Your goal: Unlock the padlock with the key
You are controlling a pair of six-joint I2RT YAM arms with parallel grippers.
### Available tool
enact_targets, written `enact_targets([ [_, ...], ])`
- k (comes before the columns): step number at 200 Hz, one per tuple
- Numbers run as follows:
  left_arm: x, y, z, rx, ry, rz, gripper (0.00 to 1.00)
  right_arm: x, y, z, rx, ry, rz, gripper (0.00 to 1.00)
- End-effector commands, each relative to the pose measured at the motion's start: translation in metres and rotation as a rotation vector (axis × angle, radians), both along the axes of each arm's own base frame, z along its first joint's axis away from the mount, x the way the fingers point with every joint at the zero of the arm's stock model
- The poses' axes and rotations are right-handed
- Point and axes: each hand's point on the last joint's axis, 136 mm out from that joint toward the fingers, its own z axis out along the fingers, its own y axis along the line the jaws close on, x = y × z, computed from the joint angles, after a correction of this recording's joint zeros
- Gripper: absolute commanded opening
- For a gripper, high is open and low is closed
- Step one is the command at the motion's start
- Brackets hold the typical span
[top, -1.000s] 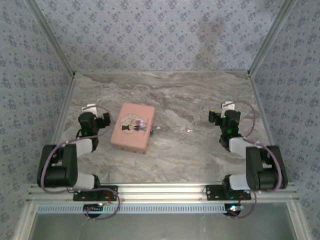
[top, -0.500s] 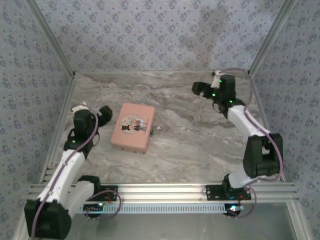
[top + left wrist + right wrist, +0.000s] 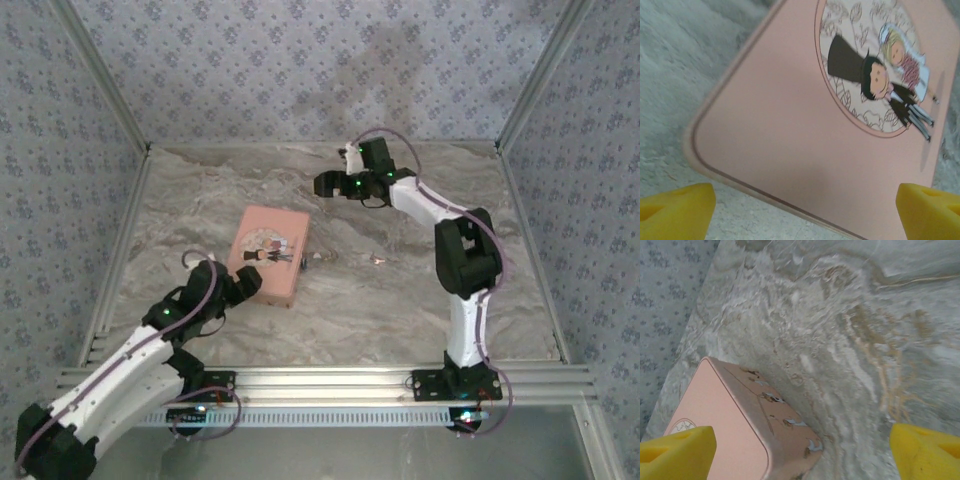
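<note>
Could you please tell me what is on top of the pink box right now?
The pink box carries a printed cartoon couple on its lid, and nothing loose lies there. Its inside is hidden under the shut lid.

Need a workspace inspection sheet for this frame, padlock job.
Surface: grey marble-pattern tabletop.
Job's things: tiny grey metal padlock on the pink rectangular box, clasp side; tiny silvery metal key loose on the tabletop beyond it, apart.
Clutter: nothing seen.
Grippers: left gripper at the box's near corner, jaws open, empty; right gripper past the box's far end, jaws open, empty.
Cables: purple cable looped along each arm.
Surroundings: blue-grey patterned walls; aluminium rail at near edge.
</note>
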Motion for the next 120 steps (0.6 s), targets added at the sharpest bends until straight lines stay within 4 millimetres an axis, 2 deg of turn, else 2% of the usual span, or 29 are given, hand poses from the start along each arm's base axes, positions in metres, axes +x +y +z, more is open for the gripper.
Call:
enact_targets([
  [1,0.017,-0.015,0.006,-0.048,-0.042,0.016,0.94,-0.011,0.027,-0.007,0.026,0.086,0.089,0.89],
  [40,0.036,-0.022,0.013,-0.035,-0.090,0.016,0.96,-0.025,0.062,-0.020,0.061,0.148,0.190,0.84],
  [65,0.046,-0.022,0.015,-0.029,-0.092,0.014,0.96,-0.042,0.072,-0.025,0.063,0.169,0.258,0.78],
  [89,0.060,-0.020,0.018,-0.027,-0.104,0.016,0.97,-0.062,0.062,-0.029,0.030,0.184,0.298,0.74],
  [120,0.081,-0.024,0.021,-0.017,-0.101,-0.013,0.97,-0.086,0.034,-0.032,0.004,0.173,0.260,0.73],
])
